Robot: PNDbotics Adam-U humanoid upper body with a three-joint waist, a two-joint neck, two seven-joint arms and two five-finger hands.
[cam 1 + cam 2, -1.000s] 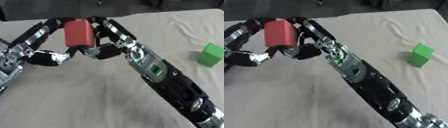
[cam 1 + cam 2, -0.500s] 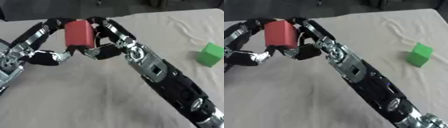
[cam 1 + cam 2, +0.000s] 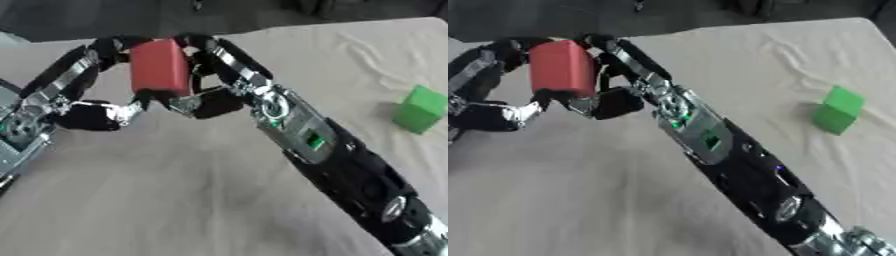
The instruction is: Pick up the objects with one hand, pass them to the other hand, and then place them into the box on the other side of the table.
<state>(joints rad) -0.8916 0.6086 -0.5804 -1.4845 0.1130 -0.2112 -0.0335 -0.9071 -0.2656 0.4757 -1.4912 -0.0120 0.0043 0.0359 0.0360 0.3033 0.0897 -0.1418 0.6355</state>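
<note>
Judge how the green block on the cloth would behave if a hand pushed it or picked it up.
The green block has flat faces and square edges, so it would probably slide or tip over rather than roll. It looks rigid and should keep its shape when held. The wrinkled cloth under it might drag or bunch when it is pushed.

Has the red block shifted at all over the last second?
No. The red block sits in the same spot relative to the green cube, held between both hands.

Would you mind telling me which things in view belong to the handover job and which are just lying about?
Part of the job:
- red block, held between both hands
- left hand
- right hand

Just there:
- green block, lying on the table's right side
- pale tablecloth
- dark things at the far edge, too unclear to name
</note>
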